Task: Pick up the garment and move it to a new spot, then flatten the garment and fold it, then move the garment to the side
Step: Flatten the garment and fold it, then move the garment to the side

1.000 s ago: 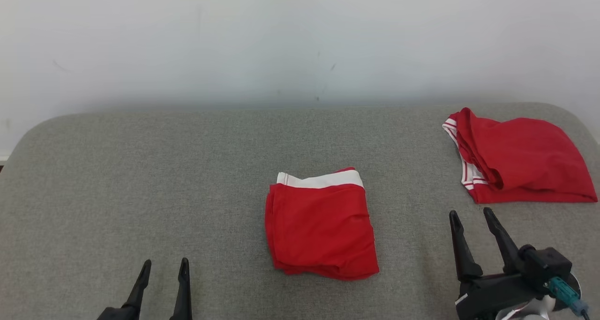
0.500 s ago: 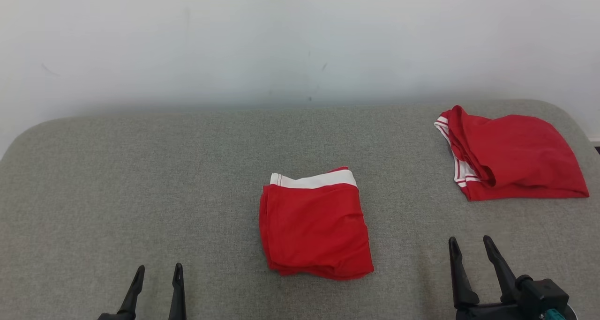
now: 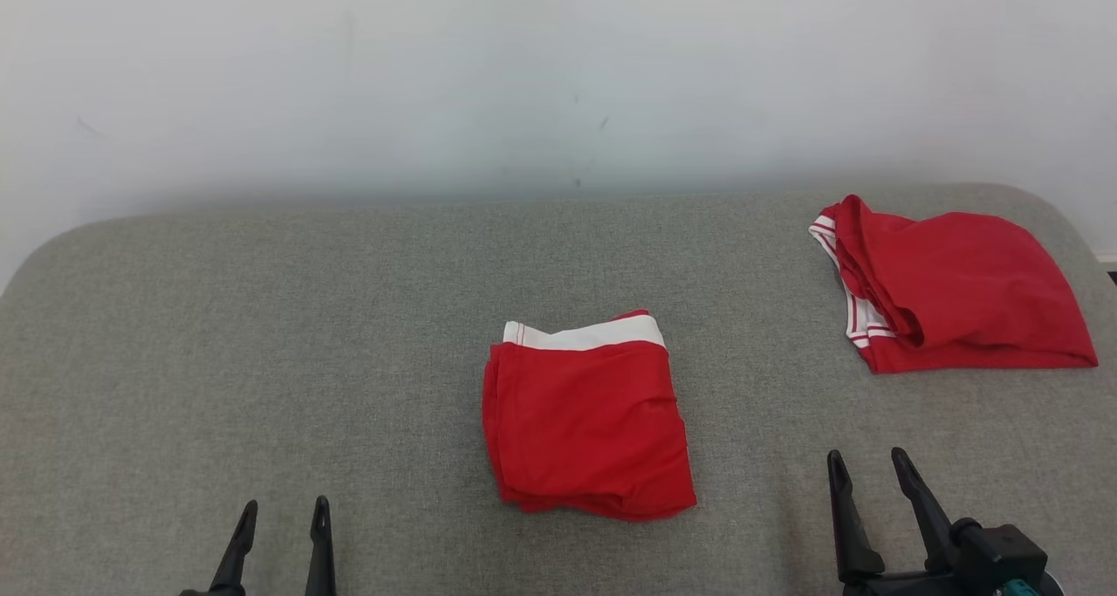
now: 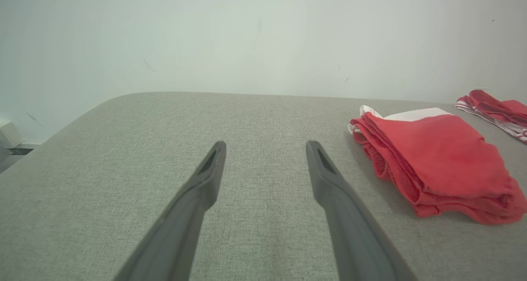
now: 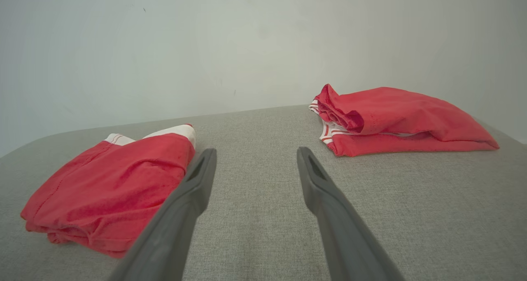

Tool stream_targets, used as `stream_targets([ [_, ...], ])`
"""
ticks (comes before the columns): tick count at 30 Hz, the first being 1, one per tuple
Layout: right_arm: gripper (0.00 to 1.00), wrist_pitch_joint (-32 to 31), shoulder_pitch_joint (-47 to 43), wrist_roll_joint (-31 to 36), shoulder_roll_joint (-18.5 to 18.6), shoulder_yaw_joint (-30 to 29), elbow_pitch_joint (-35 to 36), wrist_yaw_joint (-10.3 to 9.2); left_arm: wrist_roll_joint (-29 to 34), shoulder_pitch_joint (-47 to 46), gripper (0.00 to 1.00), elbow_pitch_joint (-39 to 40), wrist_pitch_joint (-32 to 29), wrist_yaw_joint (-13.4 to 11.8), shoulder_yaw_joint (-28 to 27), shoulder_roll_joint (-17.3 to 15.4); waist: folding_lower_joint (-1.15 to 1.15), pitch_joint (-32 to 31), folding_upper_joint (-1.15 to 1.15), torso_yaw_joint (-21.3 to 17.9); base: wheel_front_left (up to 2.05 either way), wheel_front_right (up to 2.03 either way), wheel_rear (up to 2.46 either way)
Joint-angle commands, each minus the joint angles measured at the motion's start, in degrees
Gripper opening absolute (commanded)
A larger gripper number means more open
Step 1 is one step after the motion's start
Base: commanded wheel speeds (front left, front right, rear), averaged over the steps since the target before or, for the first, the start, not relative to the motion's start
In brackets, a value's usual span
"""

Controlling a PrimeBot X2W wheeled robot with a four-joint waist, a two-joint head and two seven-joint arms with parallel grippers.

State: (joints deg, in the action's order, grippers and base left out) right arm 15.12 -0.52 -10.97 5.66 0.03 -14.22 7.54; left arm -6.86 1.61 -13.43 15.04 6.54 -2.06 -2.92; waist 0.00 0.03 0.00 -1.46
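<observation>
Left gripper (image 3: pixel 285 503) and right gripper (image 3: pixel 866 454) both spread wide, empty. Folded red shorts (image 3: pixel 589 421) look light, soft, floppy, so likely best pinched through all layers at thick near edge.

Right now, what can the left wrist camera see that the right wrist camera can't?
Left wrist view, not the right: the open left gripper, and a pale object beyond the rounded corner of the grey cushion. Right wrist view, not the left: the open right gripper, and the whole crumpled red garment, which the left wrist view cuts off at its edge. Both: the folded red garment, the grey cushion and the white wall.
</observation>
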Motion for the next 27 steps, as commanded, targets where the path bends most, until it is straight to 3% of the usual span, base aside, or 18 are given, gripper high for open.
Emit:
stream_targets([
  [1, 1.00, 0.0, -0.6, 0.1, -0.2, 0.0, -0.2, -0.14, 0.4, 0.8, 1.00, 0.2, 0.1, 0.0, 0.0, 0.1, 0.00, 0.0, 0.00, 0.0, 0.00, 0.00, 0.00],
  [27, 1.00, 0.0, -0.8, 0.3, 0.1, 0.6, -0.5, -0.14, 1.0, 0.7, 1.00, 0.0, 0.1, 0.5, -0.1, 0.1, 0.00, 0.5, 0.00, 1.0, 0.00, 0.00, 0.00],
])
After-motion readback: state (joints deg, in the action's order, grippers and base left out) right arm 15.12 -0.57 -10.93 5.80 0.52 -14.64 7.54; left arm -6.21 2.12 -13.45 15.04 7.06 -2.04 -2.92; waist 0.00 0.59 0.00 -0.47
